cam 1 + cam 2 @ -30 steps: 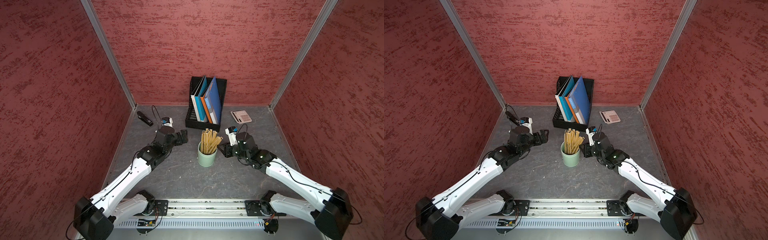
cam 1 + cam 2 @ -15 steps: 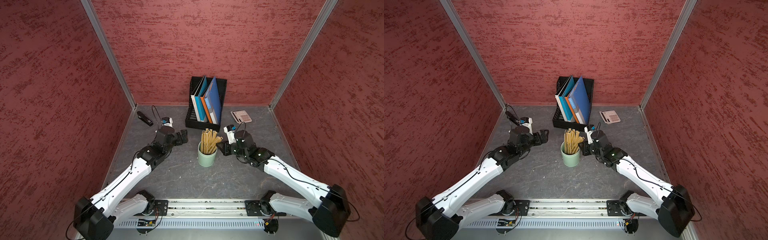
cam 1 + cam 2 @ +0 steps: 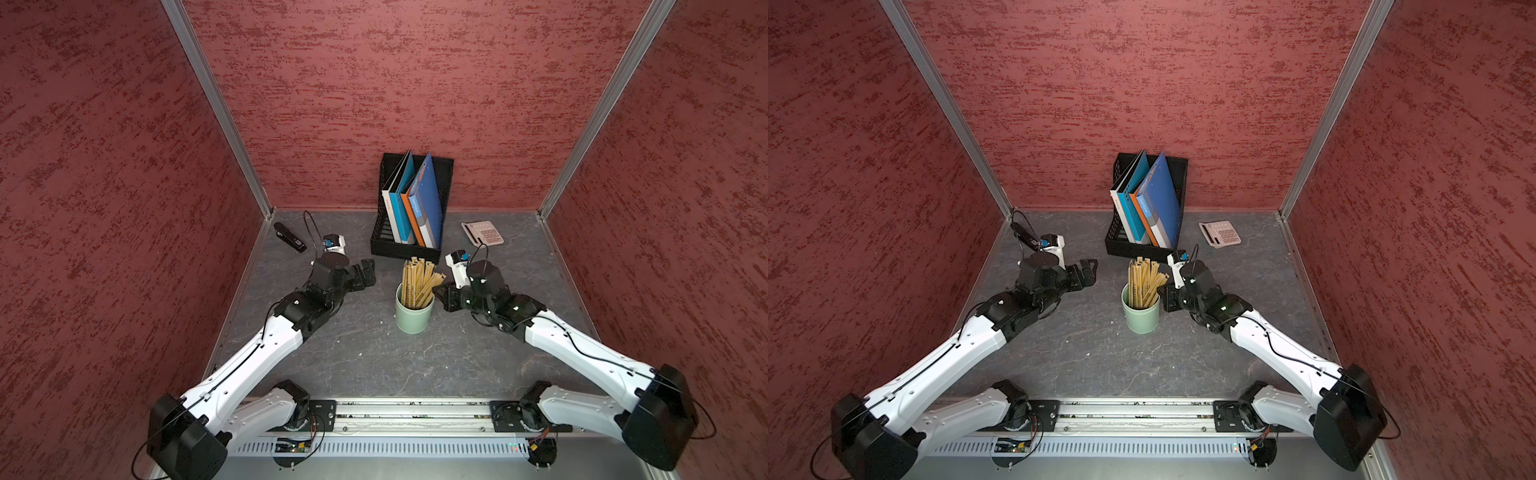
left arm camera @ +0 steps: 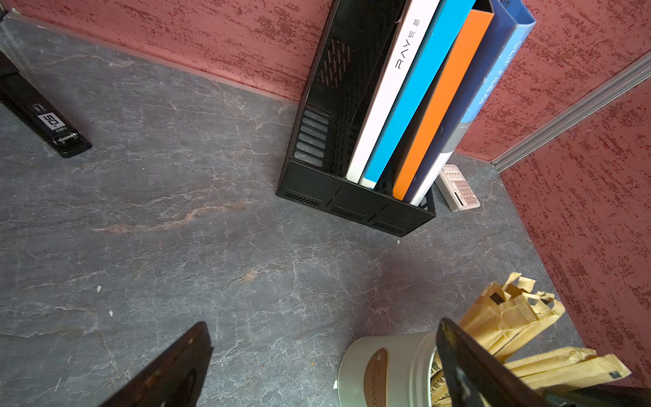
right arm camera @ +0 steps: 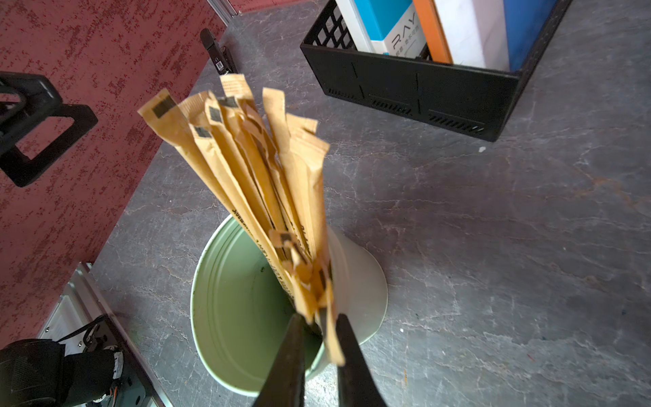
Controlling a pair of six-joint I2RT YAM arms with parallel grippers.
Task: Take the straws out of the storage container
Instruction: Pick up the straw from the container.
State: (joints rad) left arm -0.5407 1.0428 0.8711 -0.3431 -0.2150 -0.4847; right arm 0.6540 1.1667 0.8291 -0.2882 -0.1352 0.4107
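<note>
The right gripper (image 5: 318,322) is pinched almost shut on the ends of a few straws (image 5: 246,169) leaning over the rim of the green cup (image 5: 355,282), a grip likely taken there so they can be drawn out. The rest are stood fanned in the cup, in front of the file holder (image 3: 405,251). The left gripper (image 3: 369,273) is held wide open and empty beside it, perhaps for steadying.
</note>
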